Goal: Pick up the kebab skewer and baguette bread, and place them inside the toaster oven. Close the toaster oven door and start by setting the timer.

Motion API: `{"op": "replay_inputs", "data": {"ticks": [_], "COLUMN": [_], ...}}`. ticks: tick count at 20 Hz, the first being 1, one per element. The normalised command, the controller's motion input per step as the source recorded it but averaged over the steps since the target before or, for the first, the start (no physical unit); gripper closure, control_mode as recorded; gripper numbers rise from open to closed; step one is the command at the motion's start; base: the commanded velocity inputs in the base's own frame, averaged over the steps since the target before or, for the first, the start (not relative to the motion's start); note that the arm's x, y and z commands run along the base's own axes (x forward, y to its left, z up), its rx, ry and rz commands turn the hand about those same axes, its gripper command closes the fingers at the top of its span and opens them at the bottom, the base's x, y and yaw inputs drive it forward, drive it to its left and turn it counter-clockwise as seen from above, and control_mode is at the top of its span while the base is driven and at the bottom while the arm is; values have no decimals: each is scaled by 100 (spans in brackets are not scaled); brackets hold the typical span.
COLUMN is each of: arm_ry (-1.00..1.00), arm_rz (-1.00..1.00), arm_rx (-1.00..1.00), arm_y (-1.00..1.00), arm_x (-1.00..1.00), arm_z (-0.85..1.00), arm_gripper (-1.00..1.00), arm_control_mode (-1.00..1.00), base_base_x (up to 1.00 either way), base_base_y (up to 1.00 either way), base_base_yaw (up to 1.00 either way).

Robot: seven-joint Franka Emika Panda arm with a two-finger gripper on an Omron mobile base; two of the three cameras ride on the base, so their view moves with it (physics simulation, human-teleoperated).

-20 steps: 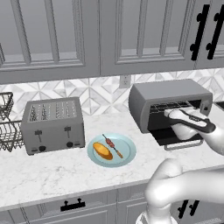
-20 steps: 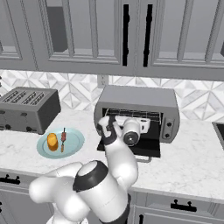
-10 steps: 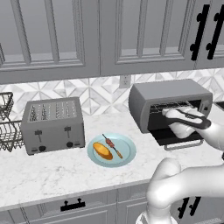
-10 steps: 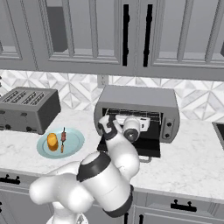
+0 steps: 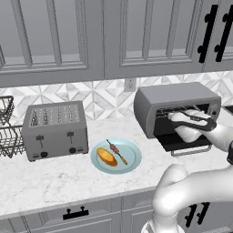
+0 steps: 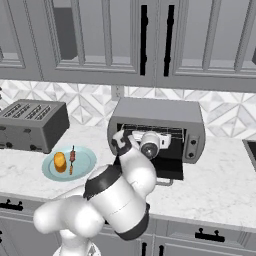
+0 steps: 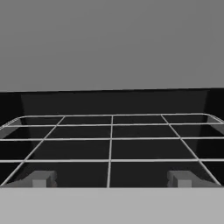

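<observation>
Reaching into the toaster oven (image 5: 175, 107), the gripper (image 7: 111, 178) sat at the mouth of the cavity with its two finger tips set wide apart and nothing between them; the hand view showed the wire rack (image 7: 111, 140) bare ahead of it. So the jaws were open and empty.

Both food items lay well away from the hand, on the pale blue plate (image 5: 132, 159) that rested on the counter between the four-slot toaster (image 5: 54, 129) and the oven. From the gripper they were off to the arm's left and lower, down at counter level. The baguette bread (image 5: 107, 157) sat on the plate's left half, its long axis running roughly diagonally from back-left to front-right in the left base view. The kebab skewer (image 5: 117, 152) lay just beside it on the oven side, nearly parallel to the loaf; whether the two touched could not be told.

The toaster oven door (image 6: 167, 167) hung folded down, its bar handle (image 5: 191, 150) at the front edge, so the opening was ready to receive food. Judging by this, neither item had yet been picked, and the next move called for drawing the hand out of the cavity, swinging left over the plate, and turning the jaws across the thin stick or the loaf rather than along it.
</observation>
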Motion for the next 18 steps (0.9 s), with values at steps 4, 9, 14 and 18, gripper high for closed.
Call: {"op": "replay_inputs", "data": {"ticks": [4,9,14,18], "arm_ry": [7,14,18,3], "arm_rz": [0,2,1,1], "arm_rx": [0,0,0,2], "arm_y": [0,0,-3,-11], "arm_x": [0,-37,-76,-39], "arm_z": [-26,-80,-100,-54], "arm_gripper": [-100,-100,-100,-100], "arm_control_mode": [-100,-100,-100,-100], "base_base_x": [0,0,0,0], "base_base_y": [0,0,0,0], "base_base_yaw": [0,0,0,0]}}
